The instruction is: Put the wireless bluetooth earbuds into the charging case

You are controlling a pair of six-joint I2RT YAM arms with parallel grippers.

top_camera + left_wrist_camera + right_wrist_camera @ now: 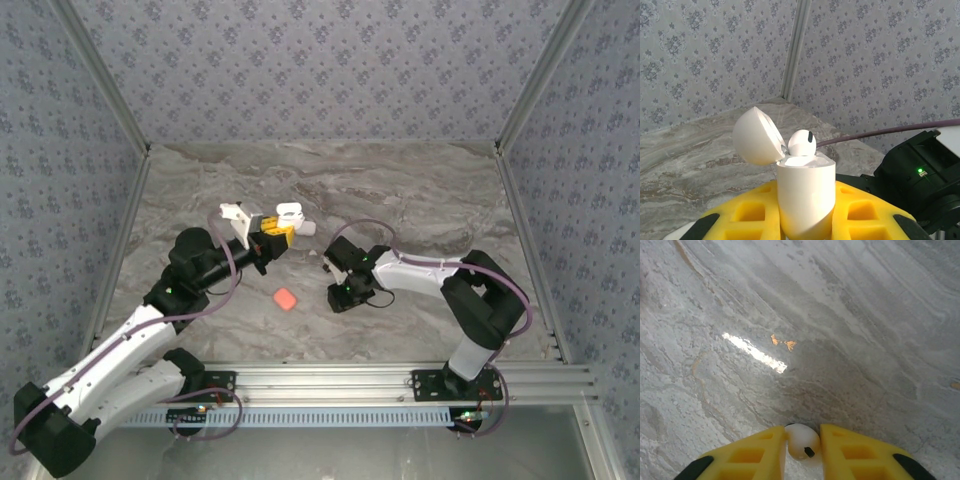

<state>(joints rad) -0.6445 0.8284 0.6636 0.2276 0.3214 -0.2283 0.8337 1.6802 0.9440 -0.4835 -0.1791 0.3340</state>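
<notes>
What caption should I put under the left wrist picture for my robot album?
The left gripper holds an open white charging case with one earbud peeking out.

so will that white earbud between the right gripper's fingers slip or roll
Probably slippery: the earbud looks glossy and rounded, so the yellow fingers may squeeze it out. Small, so likely light; released, it could roll on the smooth table.

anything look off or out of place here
The seated earbud in the open charging case, held in the left gripper, stands well above the rim and may not be fully in. A coral-red object lies alone on the table. The right gripper pinches a second earbud. Nothing spilled or damaged.
</notes>
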